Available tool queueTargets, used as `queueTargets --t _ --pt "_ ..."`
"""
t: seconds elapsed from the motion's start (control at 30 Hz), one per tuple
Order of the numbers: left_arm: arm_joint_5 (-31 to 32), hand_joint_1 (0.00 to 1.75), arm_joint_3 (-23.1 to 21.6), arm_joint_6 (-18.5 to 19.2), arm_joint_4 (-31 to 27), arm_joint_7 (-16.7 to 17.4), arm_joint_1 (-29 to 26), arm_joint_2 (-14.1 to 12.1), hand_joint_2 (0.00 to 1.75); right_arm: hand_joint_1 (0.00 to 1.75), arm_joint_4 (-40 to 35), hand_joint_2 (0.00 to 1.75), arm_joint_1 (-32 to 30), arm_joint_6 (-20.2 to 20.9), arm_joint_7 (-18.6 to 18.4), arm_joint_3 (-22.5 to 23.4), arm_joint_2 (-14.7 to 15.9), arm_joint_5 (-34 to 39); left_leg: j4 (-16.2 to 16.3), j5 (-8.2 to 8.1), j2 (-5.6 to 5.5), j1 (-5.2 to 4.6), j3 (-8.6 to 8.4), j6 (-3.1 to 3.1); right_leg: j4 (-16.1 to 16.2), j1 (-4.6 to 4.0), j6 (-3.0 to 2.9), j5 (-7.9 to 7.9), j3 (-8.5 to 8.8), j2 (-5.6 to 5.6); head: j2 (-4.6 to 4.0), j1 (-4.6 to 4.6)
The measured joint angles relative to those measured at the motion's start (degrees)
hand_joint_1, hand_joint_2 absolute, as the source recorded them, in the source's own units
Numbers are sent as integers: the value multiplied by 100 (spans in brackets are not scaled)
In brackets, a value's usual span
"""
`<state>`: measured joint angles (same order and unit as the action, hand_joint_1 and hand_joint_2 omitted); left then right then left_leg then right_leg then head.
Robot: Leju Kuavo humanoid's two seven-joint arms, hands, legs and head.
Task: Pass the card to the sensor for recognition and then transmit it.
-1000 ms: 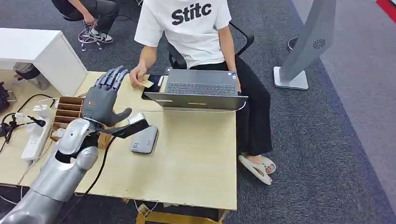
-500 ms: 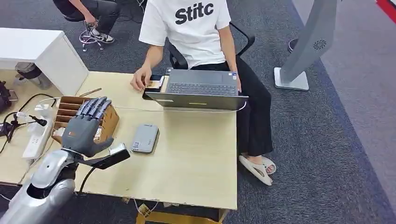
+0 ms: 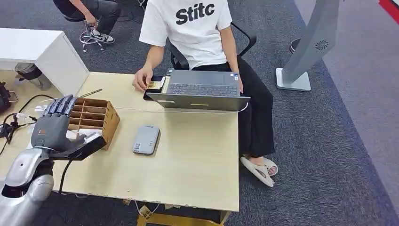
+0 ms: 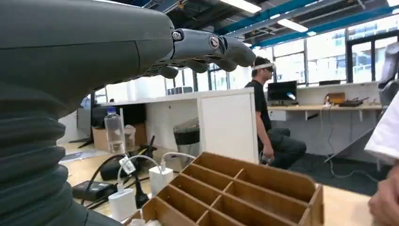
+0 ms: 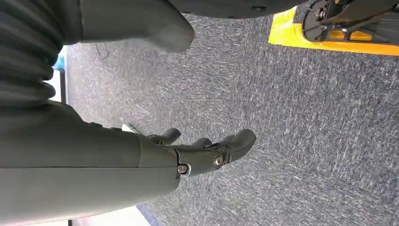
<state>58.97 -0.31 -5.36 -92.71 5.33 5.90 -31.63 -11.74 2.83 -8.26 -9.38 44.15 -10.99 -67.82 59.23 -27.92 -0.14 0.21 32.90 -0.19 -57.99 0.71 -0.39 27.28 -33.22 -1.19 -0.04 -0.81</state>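
The card [image 3: 154, 85] lies on a dark pad at the laptop's left side, with a person's hand [image 3: 140, 81] on it. The grey flat sensor [image 3: 145, 140] sits in the middle of the wooden table [image 3: 188, 169]. My left hand [image 3: 51, 126] hovers at the table's left side, next to the slotted wooden box [image 3: 91, 116], fingers spread and nothing in it. In the left wrist view its fingers [image 4: 207, 47] stretch out above the box [image 4: 244, 188]. My right hand [image 5: 197, 150] hangs over grey carpet, fingers loosely apart and holding nothing.
An open laptop [image 3: 202, 92] stands at the table's far edge in front of the seated person [image 3: 193, 28]. A white power strip [image 3: 35, 141] and cables lie to the left of the box. A grey kiosk stand [image 3: 310, 42] rises at the right.
My left hand moved down and to the left, to the box's left side. The person laid the card on the dark pad by the laptop.
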Motion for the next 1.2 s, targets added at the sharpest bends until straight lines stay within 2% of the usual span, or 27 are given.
queueTargets --t 0.2,0.47,0.97,1.2 --pt "99 0 50 255 323 44 51 2 175 0 0 175 5 28 2 0 -18 -63 0 0 0 1 0 0 0 0 0 0 -2 0 2 2" --pt "61 0 -87 597 712 -102 183 4 175 0 0 175 7 28 31 0 -18 -105 0 1 3 1 -1 -1 0 0 0 0 -3 -1 2 2" --pt "63 0 -509 632 1044 -133 513 24 175 0 0 175 12 48 39 2 -18 -120 0 1 4 1 -1 -1 0 0 -1 -1 -5 -3 0 0" --pt "37 0 -656 781 1156 -109 624 0 175 0 0 175 15 46 39 7 -18 -125 0 1 3 1 -1 -1 0 -1 -2 -1 -4 -3 2 2"
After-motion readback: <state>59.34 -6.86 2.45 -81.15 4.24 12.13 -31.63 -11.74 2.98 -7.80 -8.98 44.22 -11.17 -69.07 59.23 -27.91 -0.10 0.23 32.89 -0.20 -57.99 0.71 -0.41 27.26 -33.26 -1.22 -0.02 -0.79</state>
